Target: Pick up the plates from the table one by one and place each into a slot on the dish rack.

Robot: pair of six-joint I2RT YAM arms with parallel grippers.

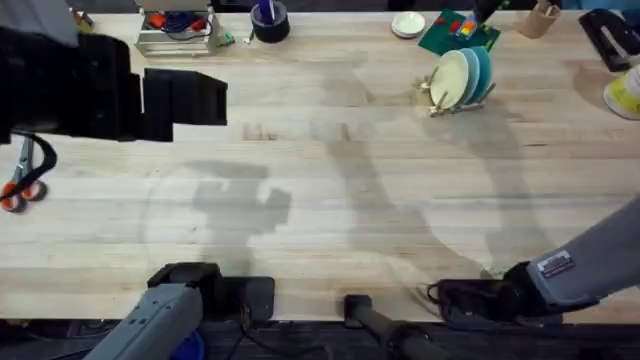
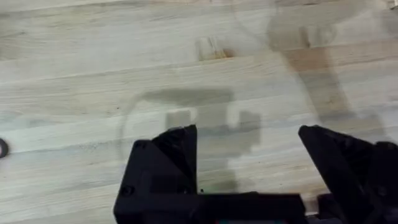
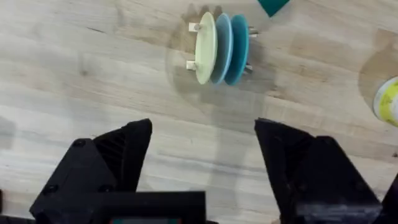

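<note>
You've got all three plates [image 1: 463, 76] standing in the dish rack [image 1: 440, 100] out at one o'clock on the table [image 1: 330, 190], none left lying, both grippers [image 2: 249, 162] [image 3: 205, 155] high above it, jaws spread and empty

Random clutter: scissors [image 1: 22, 180] by the left edge, white wire-frame box [image 1: 176, 30], dark tape roll [image 1: 269, 20] and small white dish [image 1: 407, 24] along the far edge.

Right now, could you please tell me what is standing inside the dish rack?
Three plates stand upright in the dish rack: cream-yellow, pale blue, teal. Each overlaps the next, so their faces and the rack's base stay mostly hidden.
</note>
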